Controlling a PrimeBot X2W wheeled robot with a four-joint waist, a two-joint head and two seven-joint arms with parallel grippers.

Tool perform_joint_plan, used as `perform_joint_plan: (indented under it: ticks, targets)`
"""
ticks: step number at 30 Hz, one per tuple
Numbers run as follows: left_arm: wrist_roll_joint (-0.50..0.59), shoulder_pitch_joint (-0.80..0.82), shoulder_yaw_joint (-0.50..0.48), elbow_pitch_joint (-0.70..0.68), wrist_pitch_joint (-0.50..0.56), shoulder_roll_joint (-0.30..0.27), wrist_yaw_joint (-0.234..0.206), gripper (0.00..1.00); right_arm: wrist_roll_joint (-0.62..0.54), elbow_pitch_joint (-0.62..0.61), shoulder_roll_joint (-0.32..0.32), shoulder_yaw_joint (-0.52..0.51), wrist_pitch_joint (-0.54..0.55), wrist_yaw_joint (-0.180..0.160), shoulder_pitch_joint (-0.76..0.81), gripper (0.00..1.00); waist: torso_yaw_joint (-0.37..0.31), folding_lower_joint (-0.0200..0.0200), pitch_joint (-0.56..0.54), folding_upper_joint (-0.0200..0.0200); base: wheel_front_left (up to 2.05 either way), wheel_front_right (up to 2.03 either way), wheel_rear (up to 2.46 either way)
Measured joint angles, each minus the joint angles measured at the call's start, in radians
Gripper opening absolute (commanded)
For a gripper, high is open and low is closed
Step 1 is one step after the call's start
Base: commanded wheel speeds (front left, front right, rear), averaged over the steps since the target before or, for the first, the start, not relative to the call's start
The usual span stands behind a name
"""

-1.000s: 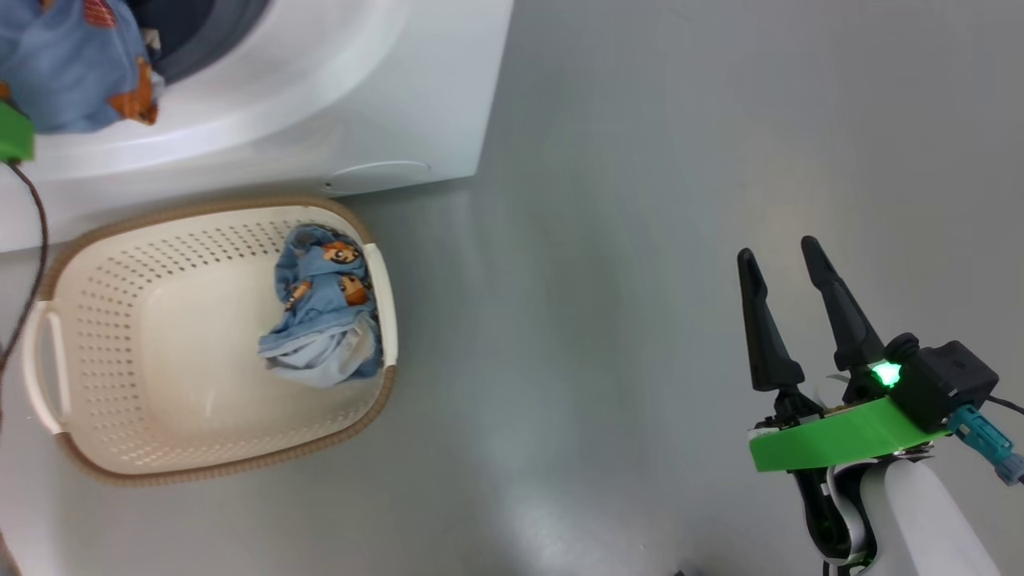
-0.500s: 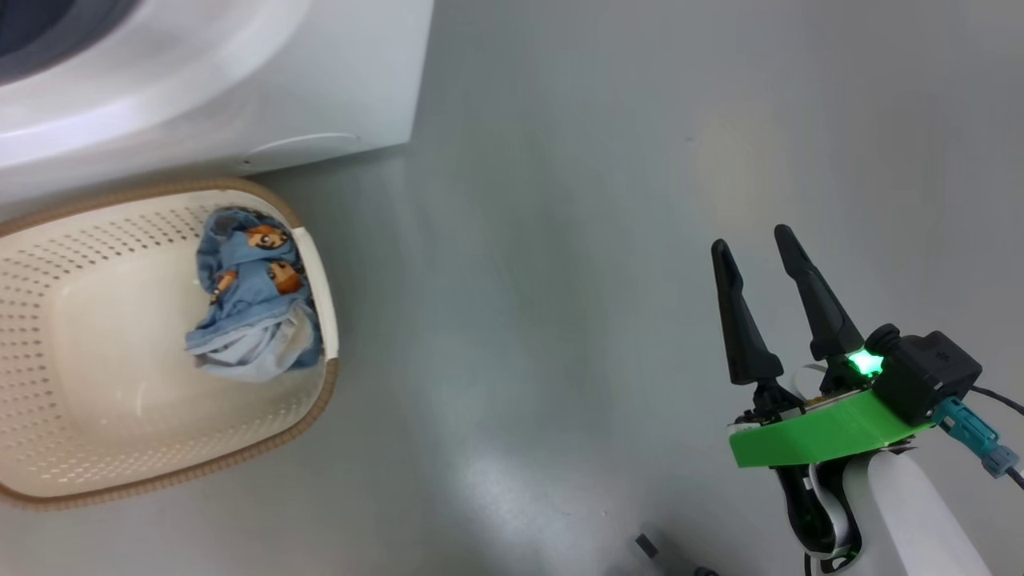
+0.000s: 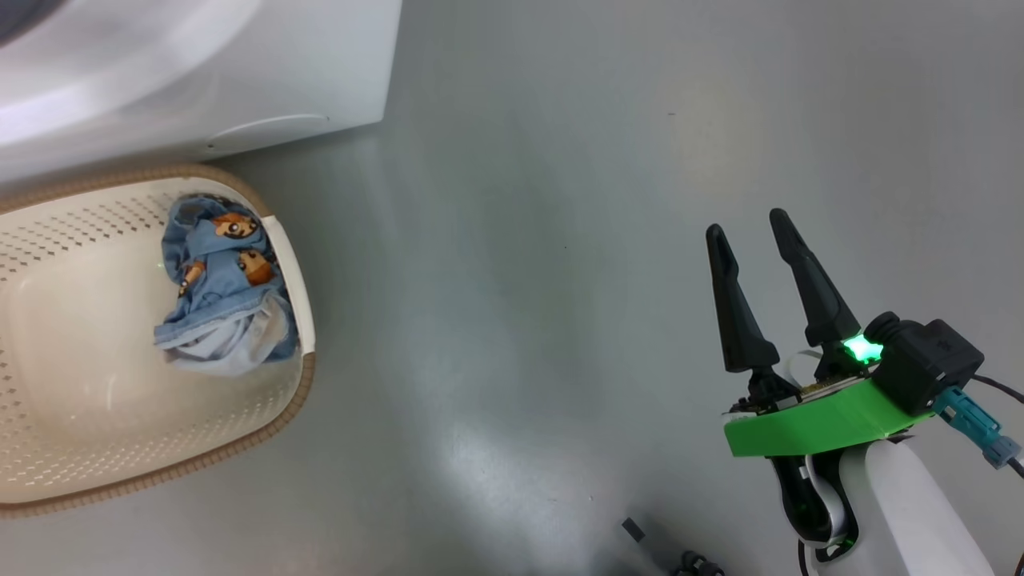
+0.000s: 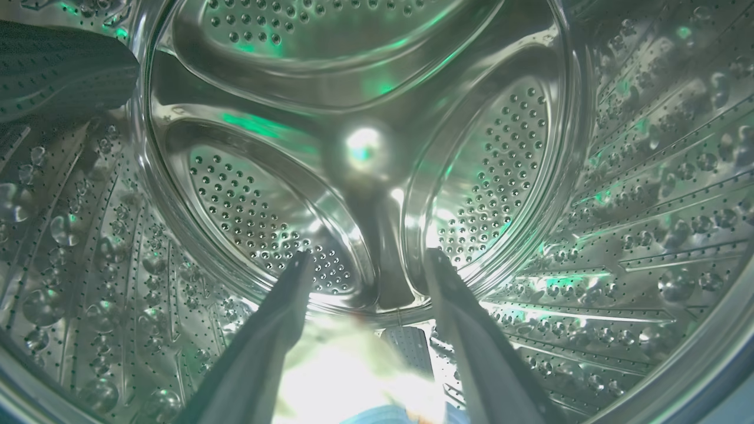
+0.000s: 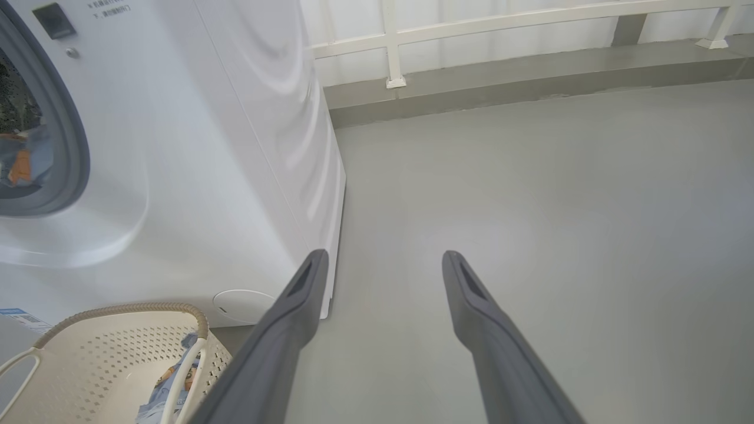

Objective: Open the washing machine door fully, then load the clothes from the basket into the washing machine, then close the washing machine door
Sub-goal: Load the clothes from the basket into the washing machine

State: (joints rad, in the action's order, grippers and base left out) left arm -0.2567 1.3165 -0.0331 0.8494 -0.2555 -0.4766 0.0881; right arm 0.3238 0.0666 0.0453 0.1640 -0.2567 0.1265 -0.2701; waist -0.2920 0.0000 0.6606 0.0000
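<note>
Grey, smooth floor point(image 3: 520, 280) spread across the head view, where the right gripper point(image 3: 747, 224) hovered with its two long dark fingers parted, holding nothing and touching nothing. Well off to its left sat the small cream perforated plastic basket point(image 3: 298, 376) with a brown woven-look rim, close against the big white washing machine point(image 3: 240, 64). A bundle of light blue, bear-printed clothes point(image 3: 212, 296) lay pressed against the basket wall nearest that gripper. A grab there could well catch the rim and drag the basket along.

From the left wrist, the left gripper point(image 4: 368, 255) reached into the perforated steel drum point(image 4: 247, 194), fingers spread wide and clamping nothing. Below the roots of its fingers showed a glare-washed pale shape and an edge of blue cloth point(image 4: 371, 417). Whether this touched the fingers could not be told. If the cloth snagged, drawing the arm back might haul it out, or leave it over the lip to be pinched by the washing machine door.

From the right wrist, the right gripper's fingers stood wide above bare floor. Ahead and to their left, the grey-blue rubber ring point(image 5: 73, 147) framed a blue and orange garment point(image 5: 20, 159) inside the machine. The basket lay low on the left.
</note>
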Motion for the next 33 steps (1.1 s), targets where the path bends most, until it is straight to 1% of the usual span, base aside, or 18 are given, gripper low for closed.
perform_joint_plan:
  ticks: [9, 16, 21, 23, 27, 33]
  targets:
    - [0.028, -0.036, -0.022, -0.018, 0.000, 0.037, 0.017, 1.00, 0.001, 0.002, 0.000, 0.000, 0.000, 0.000, -0.011, 1.00, 0.015, 0.0000, -0.019, 0.0000, 0.00, 0.00, 0.00]
    - [0.040, -0.102, -0.053, -0.048, 0.000, 0.073, 0.026, 1.00, -0.007, 0.006, 0.000, -0.010, 0.000, 0.000, -0.011, 1.00, 0.027, 0.0000, -0.041, 0.0000, 0.00, 0.00, 0.00]
    - [0.041, -0.200, -0.088, -0.104, 0.000, 0.112, 0.027, 1.00, -0.021, 0.011, 0.000, -0.026, 0.000, 0.000, -0.011, 1.00, 0.039, -0.0001, -0.067, 0.0000, 0.00, 0.00, 0.00]
    - [0.041, -0.248, -0.105, -0.131, 0.000, 0.131, 0.035, 1.00, -0.030, 0.013, 0.000, -0.034, 0.000, 0.000, -0.013, 1.00, 0.045, 0.0000, -0.080, 0.0000, 0.00, 0.00, 0.00]
    - [0.050, -0.355, -0.116, -0.192, 0.000, 0.158, 0.036, 1.00, -0.036, 0.020, 0.002, -0.041, 0.000, 0.000, -0.013, 1.00, 0.059, -0.0001, -0.109, 0.0000, 0.00, 0.00, 0.00]
    - [0.052, -0.508, -0.142, -0.276, 0.000, 0.210, 0.043, 1.00, -0.036, 0.030, 0.026, -0.046, 0.000, 0.000, -0.012, 1.00, 0.088, -0.0001, -0.158, 0.0000, 0.00, 0.00, 0.00]
